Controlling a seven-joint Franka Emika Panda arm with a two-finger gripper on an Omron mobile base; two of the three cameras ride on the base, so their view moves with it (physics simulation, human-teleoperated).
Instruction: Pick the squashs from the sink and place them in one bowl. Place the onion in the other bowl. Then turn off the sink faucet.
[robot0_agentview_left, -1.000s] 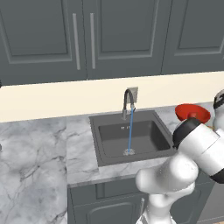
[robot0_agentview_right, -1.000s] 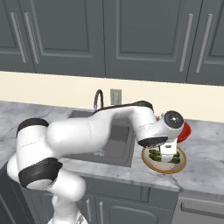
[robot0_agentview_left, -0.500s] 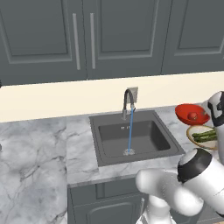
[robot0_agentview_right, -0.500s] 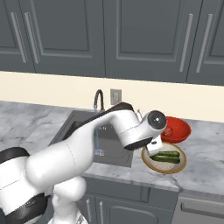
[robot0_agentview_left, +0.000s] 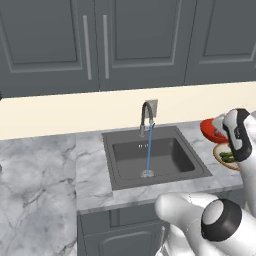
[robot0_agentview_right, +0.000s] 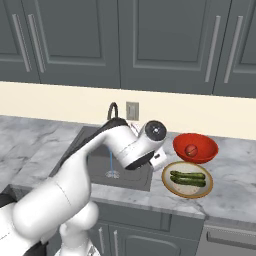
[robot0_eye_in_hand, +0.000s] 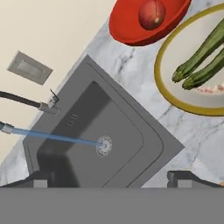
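Grey marble counter runs under dark cabinets, with a dark metal sink (robot0_agentview_left: 152, 156) set into it. Both squashes (robot0_agentview_right: 188, 178) lie side by side in the shallow beige bowl (robot0_agentview_right: 172, 187), and the small red onion (robot0_agentview_right: 190, 150) sits in the red bowl (robot0_agentview_right: 207, 143) just behind it, right of the basin. Sorting looks finished, so the step in hand appears to be shutting off the tap. A thin blue stream (robot0_agentview_left: 148, 152) runs from the curved faucet (robot0_agentview_left: 145, 116) down to the drain. The gripper (robot0_eye_in_hand: 111, 177) hangs above the sink's near edge, its two dark tips spread wide, holding nothing and touching nothing. The next move likely calls for reaching toward the back wall to the small handle (robot0_eye_in_hand: 53, 98) at the faucet's base and pushing it
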